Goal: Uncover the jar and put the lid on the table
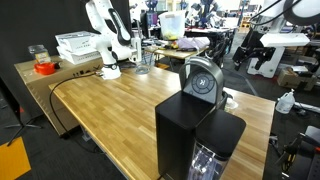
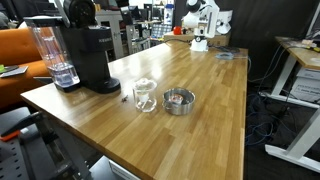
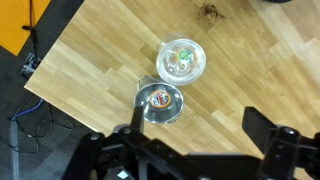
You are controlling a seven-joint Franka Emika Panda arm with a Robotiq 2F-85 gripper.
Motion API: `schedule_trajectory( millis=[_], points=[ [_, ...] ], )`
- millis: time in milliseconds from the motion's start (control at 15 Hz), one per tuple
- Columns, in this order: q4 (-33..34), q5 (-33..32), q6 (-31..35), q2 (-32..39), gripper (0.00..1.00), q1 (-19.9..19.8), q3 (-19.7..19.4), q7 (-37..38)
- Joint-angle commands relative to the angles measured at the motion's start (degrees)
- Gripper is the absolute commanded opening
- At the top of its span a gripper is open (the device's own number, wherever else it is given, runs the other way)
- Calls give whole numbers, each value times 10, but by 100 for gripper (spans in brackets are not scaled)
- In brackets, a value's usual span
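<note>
Butcher-block table beneath wide-open, empty gripper

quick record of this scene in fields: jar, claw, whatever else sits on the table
jar: clear glass, upright on the table, colourful contents visible in the wrist view
jar top: cannot tell if covered
metal dish: round, shiny, close beside the jar, something small inside
claw: open, empty, high above jar and dish, touching neither
coffee machine: black, on the same table near the jar
</note>
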Motion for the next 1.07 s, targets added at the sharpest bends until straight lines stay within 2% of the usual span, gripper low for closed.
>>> schedule_trajectory(
  millis=[0, 133, 533, 667, 1000],
  points=[
    [2, -9, 16, 12, 100, -1, -6, 7],
    [7, -9, 35, 31, 100, -3, -11, 8],
    [11, -9, 35, 34, 100, -2, -11, 10],
    [16, -36, 21, 32, 100, -12, -3, 37],
    [38, -17, 4, 82, 100, -3, -13, 35]
  ],
)
